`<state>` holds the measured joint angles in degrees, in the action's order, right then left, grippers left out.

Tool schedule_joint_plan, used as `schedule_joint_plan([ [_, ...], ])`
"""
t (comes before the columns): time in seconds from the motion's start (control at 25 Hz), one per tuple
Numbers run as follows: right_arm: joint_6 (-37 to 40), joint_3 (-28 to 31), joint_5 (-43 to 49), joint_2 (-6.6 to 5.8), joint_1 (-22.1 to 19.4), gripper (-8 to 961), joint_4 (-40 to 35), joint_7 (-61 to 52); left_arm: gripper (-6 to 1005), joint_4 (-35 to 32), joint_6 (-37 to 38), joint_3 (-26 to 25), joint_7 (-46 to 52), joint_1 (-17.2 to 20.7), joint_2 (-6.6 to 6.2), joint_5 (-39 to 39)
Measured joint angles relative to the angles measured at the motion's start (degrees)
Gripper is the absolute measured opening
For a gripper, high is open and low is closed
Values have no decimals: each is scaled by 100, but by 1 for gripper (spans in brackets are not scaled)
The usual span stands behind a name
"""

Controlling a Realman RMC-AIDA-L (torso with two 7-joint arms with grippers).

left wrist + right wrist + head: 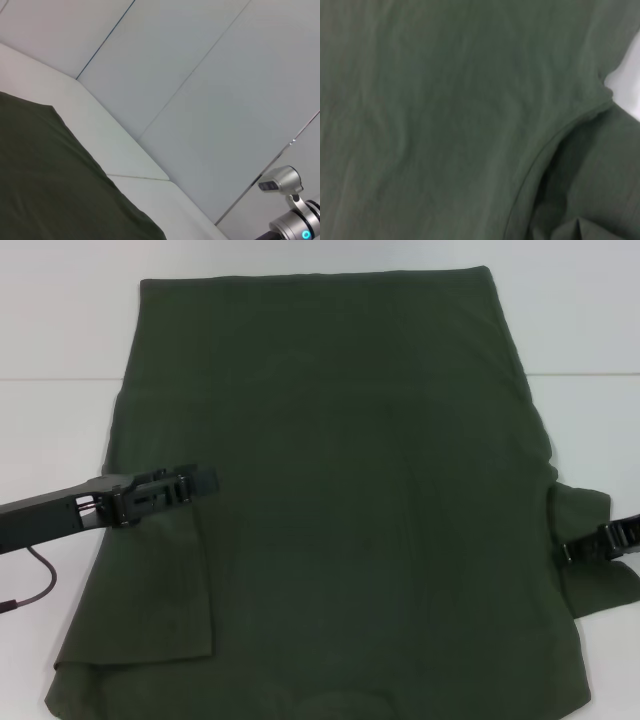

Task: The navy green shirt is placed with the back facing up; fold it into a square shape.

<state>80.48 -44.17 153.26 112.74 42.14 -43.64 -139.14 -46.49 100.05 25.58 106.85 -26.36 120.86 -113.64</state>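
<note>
From my remote station I see the green shirt (370, 490) spread flat across the white table (60, 330), plain side up, its straight hem at the far edge and the shoulders toward the robot. On the robot's left side the sleeve has been folded inward over the body of the shirt, forming a narrow flap (165, 590) with a clean vertical edge. On the robot's right side the other sleeve (590, 560) sticks out past the shirt's side onto the table, unfolded.

My left gripper (205, 482) reaches in from the left edge and sits over the top of the folded flap, just at the shirt's side; its fingers are partly open, and I cannot tell whether any cloth is caught between them. A thin cable (40, 585) loops below that arm over the bare table.

My right gripper (570, 552) comes in from the right edge, down on the outstretched sleeve near the armpit seam; how far it is open I cannot tell.

The right wrist view is filled with shirt fabric and the curved sleeve seam (545, 145). The left wrist view shows a corner of the shirt, the table and the pale wall (210, 85) behind.
</note>
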Motion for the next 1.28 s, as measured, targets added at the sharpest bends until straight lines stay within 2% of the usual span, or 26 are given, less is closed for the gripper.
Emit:
schedule_joint_plan([
  [0.36,-157,78,70,-21,10,856,-13,-335,569,0,109,-52,2,8,8,64],
  [0.56,-243,103,74,-48,-1,641,-13,-409,568,0,127,-53,2,22,7,86],
  [0.96,-394,72,89,2,57,323,51,-452,569,0,143,-122,12,35,2,101],
  [1.28,-381,66,100,-56,-5,35,55,-567,569,0,167,-124,33,71,-19,213],
])
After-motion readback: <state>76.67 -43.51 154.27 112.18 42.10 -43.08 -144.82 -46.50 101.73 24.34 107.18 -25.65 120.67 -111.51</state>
